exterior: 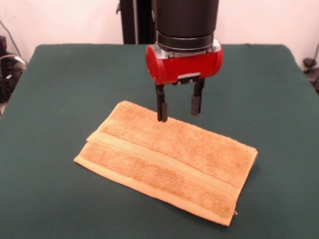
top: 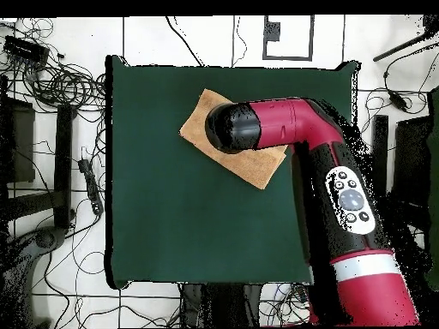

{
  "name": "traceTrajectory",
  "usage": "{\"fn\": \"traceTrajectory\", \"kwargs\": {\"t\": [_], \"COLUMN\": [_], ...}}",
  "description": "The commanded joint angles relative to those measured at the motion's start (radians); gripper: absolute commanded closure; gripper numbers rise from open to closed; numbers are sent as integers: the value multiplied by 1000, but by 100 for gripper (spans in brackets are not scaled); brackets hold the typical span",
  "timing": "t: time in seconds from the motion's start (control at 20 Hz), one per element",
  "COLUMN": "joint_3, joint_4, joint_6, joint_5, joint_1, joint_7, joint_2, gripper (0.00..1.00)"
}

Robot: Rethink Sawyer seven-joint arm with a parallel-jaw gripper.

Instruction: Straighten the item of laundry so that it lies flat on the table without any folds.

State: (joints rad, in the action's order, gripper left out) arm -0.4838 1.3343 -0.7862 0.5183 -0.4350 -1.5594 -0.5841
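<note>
The worktop (exterior: 60, 89) is covered in plain dark green cloth, with pale wall behind it and, in the overhead view, tangled cables (top: 64, 81) on the light floor around it. The orange-tan towel (exterior: 169, 159) lies near its middle, doubled over, one woven band showing. The tool (exterior: 179, 112) hangs over the towel's far edge, fingers apart, holding nothing.

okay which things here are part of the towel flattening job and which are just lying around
Job: towel, folded double; table; gripper, open above the towel's far edge.
Lying about: cables on the floor beside the table.
</note>
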Motion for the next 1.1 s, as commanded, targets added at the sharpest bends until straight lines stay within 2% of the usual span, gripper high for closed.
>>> {"fn": "traceTrajectory", "kwargs": {"t": [0.05,0.45,1.1], "joint_3": [-148,-169,-171], "joint_4": [16,-41,-80], "joint_6": [-169,-259,-337], "joint_5": [31,48,87], "joint_1": [-8,0,-4], "joint_7": [440,554,733], "joint_2": [101,128,130], "gripper": [0,0,0]}}
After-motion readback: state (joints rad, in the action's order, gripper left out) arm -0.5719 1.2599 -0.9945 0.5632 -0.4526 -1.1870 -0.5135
